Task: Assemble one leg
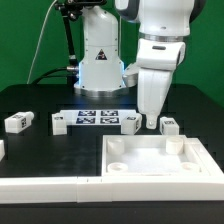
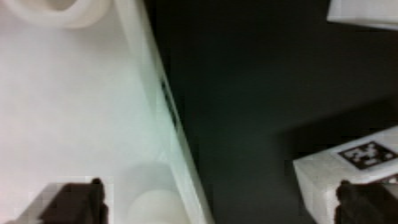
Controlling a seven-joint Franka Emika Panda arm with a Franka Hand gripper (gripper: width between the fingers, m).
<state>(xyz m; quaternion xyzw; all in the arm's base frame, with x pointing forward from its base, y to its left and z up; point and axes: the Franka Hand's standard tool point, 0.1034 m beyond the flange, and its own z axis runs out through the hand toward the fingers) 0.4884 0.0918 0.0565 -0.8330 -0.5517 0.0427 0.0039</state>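
Note:
The large white panel (image 1: 165,158) lies at the front right of the table, with round corner sockets (image 2: 71,12). My gripper (image 1: 152,122) hangs just above the panel's back edge. In the wrist view the gripper (image 2: 217,205) is open and empty. One dark finger (image 2: 71,203) is over the panel and the other finger (image 2: 366,200) is over a tagged white leg (image 2: 361,157). That leg (image 1: 170,125) stands on the black table close behind the panel. Two more legs (image 1: 17,122) (image 1: 61,122) lie at the exterior view's left.
The marker board (image 1: 99,118) lies flat left of the gripper in the exterior view, in front of the arm's white base (image 1: 100,60). A long white bar (image 1: 45,186) runs along the front edge. Another white piece (image 2: 363,10) shows at the wrist view's edge.

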